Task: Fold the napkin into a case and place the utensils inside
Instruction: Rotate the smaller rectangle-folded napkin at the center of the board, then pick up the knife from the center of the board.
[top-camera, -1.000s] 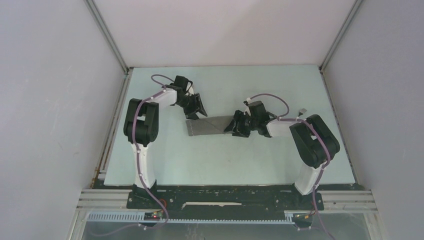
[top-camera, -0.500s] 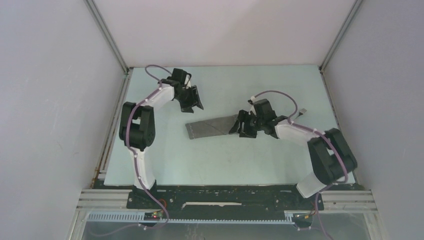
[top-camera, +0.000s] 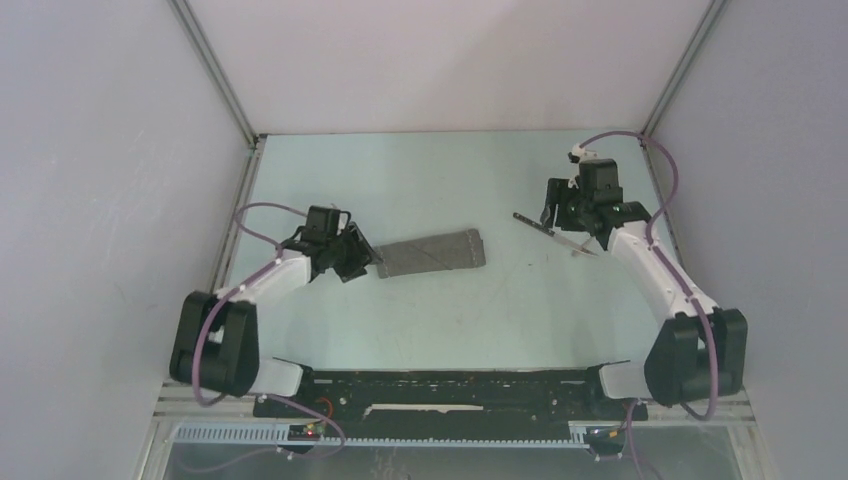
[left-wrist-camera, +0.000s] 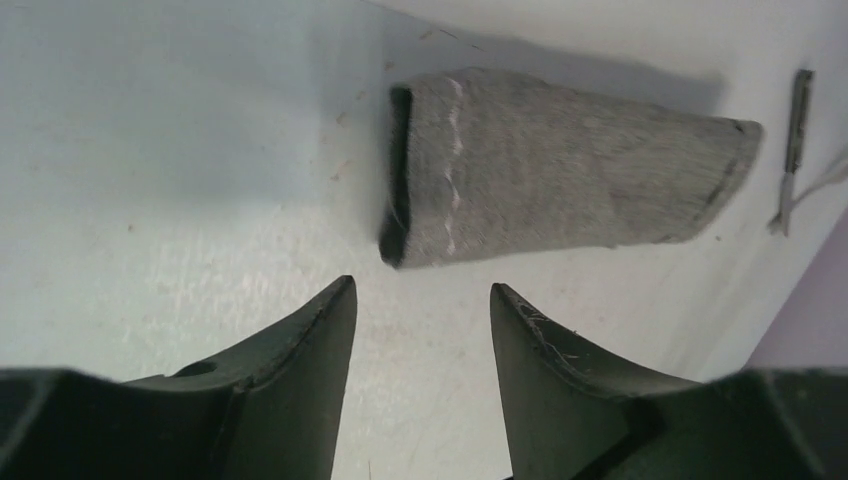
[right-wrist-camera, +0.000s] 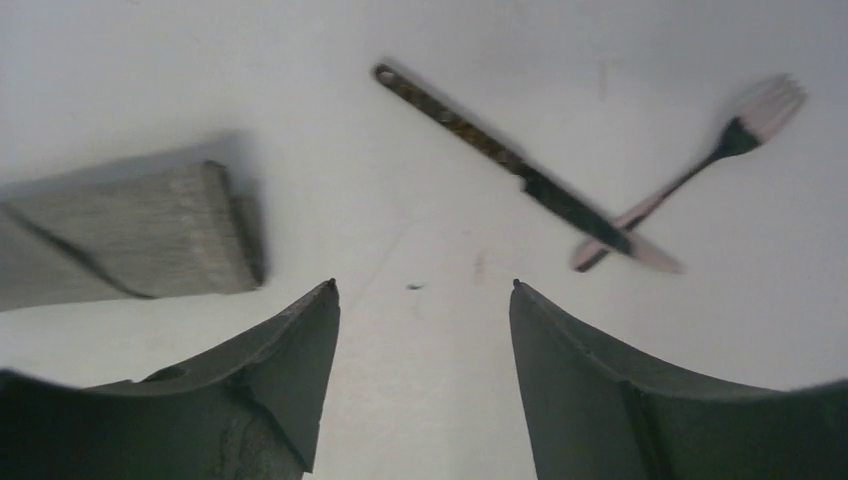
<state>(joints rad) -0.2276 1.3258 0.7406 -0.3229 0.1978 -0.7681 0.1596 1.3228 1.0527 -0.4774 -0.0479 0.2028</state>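
L gripper (left-wrist-camera: 421, 286) spread nr case (left-wrist-camera: 570, 170), R gripper (right-wrist-camera: 422, 286) spread

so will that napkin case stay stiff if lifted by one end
Probably not: the case is soft woven cloth, so it would likely sag. Its open end gapes only slightly and may pinch flat. It lies flat, so rolling seems unlikely.

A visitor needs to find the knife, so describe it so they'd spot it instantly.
On the right half of the pale table, beyond the folded grey napkin, two slim utensils lie crossed ahead of the right tool. The knife is the straight one with a dark handle and thin blade; the fork ends in pale tines.
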